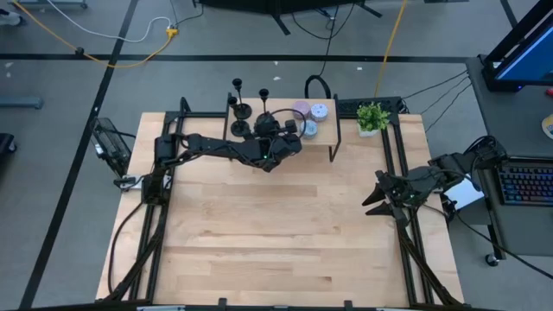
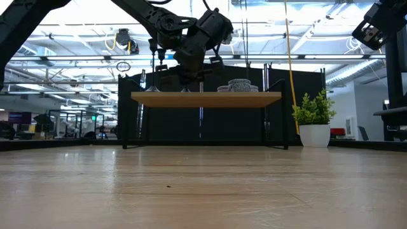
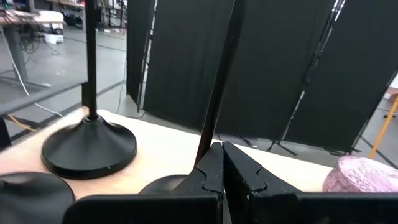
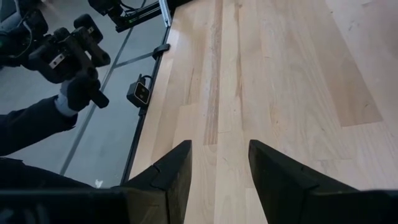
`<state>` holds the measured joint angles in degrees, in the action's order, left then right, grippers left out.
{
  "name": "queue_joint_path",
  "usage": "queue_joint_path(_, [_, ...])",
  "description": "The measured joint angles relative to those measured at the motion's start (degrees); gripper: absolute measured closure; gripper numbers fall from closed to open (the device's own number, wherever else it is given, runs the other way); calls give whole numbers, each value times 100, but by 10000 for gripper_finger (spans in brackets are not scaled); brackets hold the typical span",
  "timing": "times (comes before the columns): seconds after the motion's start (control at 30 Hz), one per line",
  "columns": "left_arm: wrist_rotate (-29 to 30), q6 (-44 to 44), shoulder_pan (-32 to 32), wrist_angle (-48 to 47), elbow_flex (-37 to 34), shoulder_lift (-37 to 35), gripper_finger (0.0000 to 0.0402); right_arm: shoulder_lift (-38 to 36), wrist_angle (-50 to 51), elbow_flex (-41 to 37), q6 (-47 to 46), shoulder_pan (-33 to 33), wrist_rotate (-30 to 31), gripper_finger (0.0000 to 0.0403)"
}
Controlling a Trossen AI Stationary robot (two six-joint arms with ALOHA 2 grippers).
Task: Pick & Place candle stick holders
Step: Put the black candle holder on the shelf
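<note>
Three black candle stick holders stand by their round bases on a raised wooden shelf point(image 1: 328, 136) at the table's far side. In the left wrist view, one holder point(image 3: 90, 146) stands to one side and the base of another point(image 3: 25, 196) is at the corner. The thin stem point(image 3: 217, 81) of the third rises right at the tips of my left gripper point(image 3: 222, 149), which is shut and points level over the shelf point(image 1: 264, 130). That holder's base point(image 3: 163, 185) rests on the shelf below the fingers. My right gripper point(image 4: 221, 155) waits open at the table's right edge point(image 1: 373, 194). My left gripper's shut fingertips point(image 3: 214, 155) stand against the lower part of the third holder's stem point(image 3: 205, 140), coming at it level from the near side. The fingers hide that spot, so I cannot tell whether they touch it. The holder stands upright on the shelf.
Round pink and pale candles point(image 1: 309, 117) sit on the shelf's right half, one of them point(image 3: 360, 174) close beside my left gripper. A small potted plant point(image 1: 371, 117) stands right of the shelf. Bare wooden table point(image 1: 276, 225) spreads nearer. A person's gloved hand point(image 4: 78, 93) shows beyond the table's edge.
</note>
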<state>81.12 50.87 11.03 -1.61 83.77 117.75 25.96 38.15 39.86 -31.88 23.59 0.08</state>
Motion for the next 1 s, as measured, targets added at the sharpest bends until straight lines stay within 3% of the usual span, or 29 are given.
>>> queue_joint_path(1.0, [300,-547,13,-173,0,0,401,-20,29,0,-111,0,9,252])
